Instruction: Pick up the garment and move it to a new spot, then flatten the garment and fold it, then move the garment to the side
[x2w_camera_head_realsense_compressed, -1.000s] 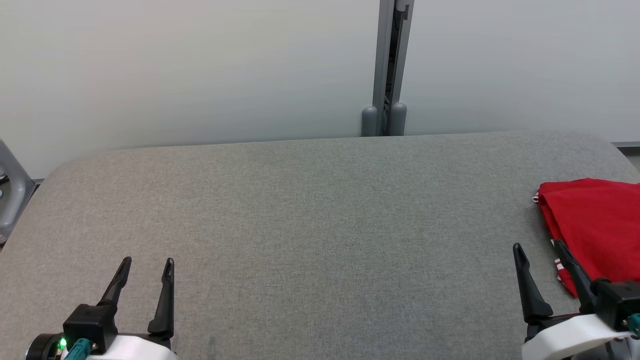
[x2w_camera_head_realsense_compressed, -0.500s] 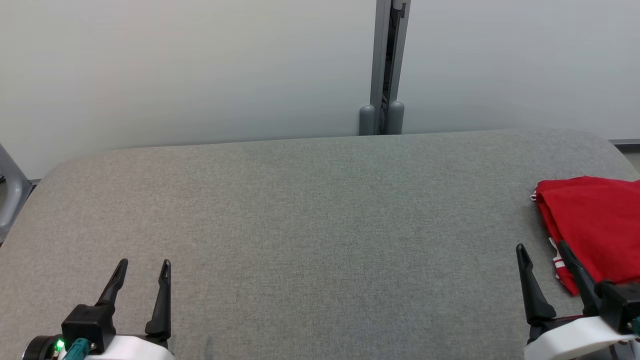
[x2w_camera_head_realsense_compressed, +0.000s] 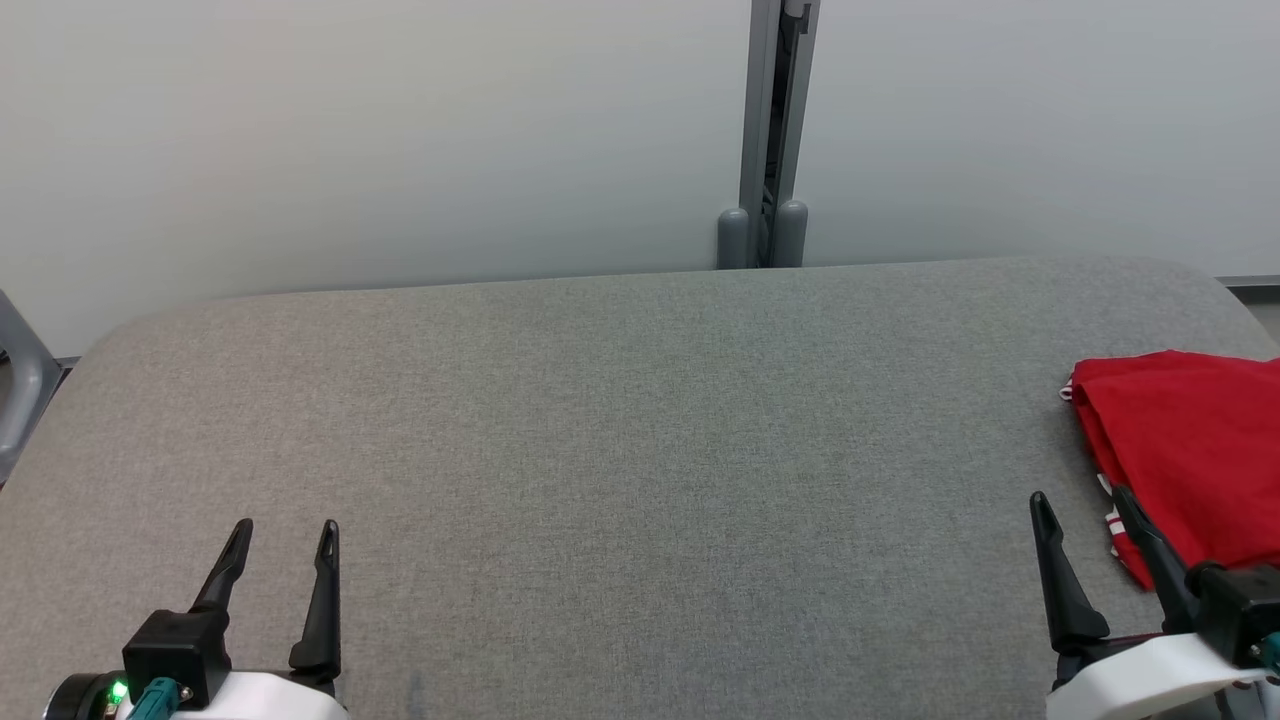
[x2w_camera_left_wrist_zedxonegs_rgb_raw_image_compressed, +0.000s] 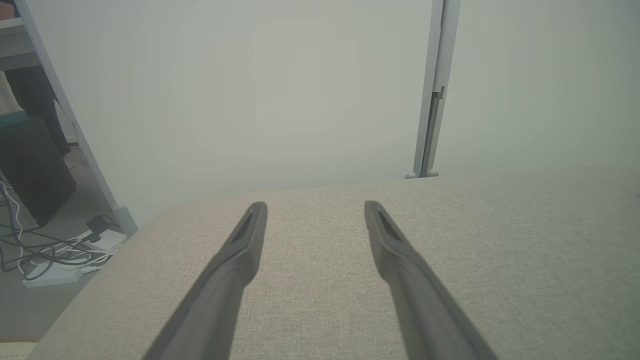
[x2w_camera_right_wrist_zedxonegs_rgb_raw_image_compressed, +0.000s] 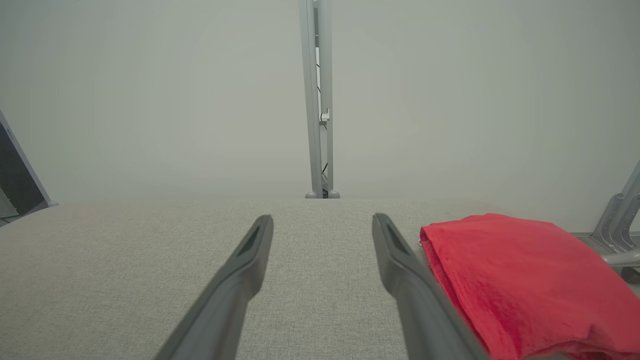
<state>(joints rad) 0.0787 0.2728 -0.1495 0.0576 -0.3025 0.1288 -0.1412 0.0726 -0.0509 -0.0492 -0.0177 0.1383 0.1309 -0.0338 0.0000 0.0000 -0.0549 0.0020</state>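
As I look down on the grey bench (x2w_camera_head_realsense_compressed: 640, 430), I see the left end effector (x2w_camera_head_realsense_compressed: 288, 527) at about seven o'clock in the head view, its fingers spread and holding nothing. The right end effector (x2w_camera_head_realsense_compressed: 1079, 497) sits at four o'clock, likewise spread and empty. The red garment (x2w_camera_head_realsense_compressed: 1190, 440) lies in a folded pile at three o'clock near the bench's edge, just beside that end effector's outer finger.

We are seeing bright, even light leaving only faint shadows on the grey table (x2w_camera_head_realsense_compressed: 620, 420); the wrist views are looking hazy and washed out, softening toward the near edge.
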